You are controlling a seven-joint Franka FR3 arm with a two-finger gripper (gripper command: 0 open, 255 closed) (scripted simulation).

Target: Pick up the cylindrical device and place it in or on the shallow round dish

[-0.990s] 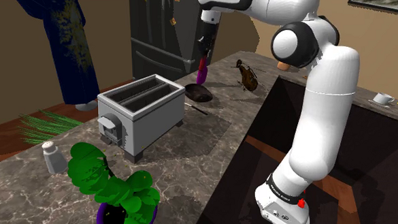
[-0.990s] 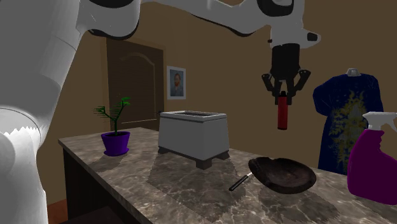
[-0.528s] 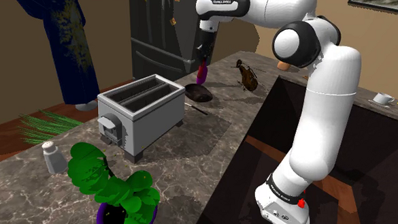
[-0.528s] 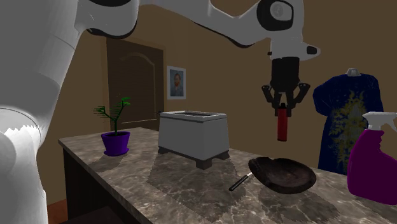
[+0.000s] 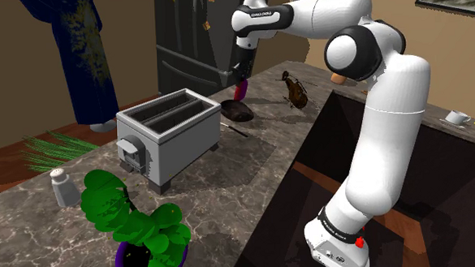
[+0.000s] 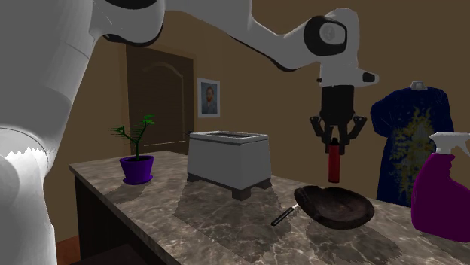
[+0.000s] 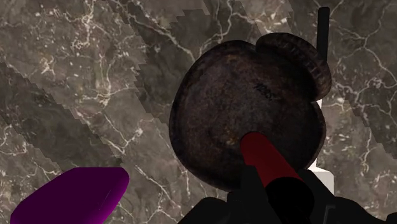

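Observation:
My gripper [image 6: 336,144] is shut on the black top end of a slim red cylinder [image 6: 333,164], which hangs upright from it. Below it on the marbled counter [image 6: 203,214] lies the shallow round dish [image 6: 336,208], dark brown, with a black-handled knife partly under it. The cylinder's lower tip hangs a short way above the dish, apart from it. In the shoulder view the gripper [image 5: 242,76] holds the cylinder [image 5: 242,90] over the dish [image 5: 237,111] at the counter's far end. In the wrist view the red cylinder [image 7: 259,154] points down at the dish [image 7: 229,108].
A grey toaster [image 5: 169,135] stands near the dish. A purple spray bottle [image 6: 444,197] is beside the dish, a brown figurine [image 5: 295,88] behind it. A potted plant [image 5: 142,229] and a shaker [image 5: 64,186] occupy the near end. A dark recess [image 5: 367,181] borders the counter.
The gripper has come down with the red cylinder, bringing its tip closer to the dish. The grip is unchanged.

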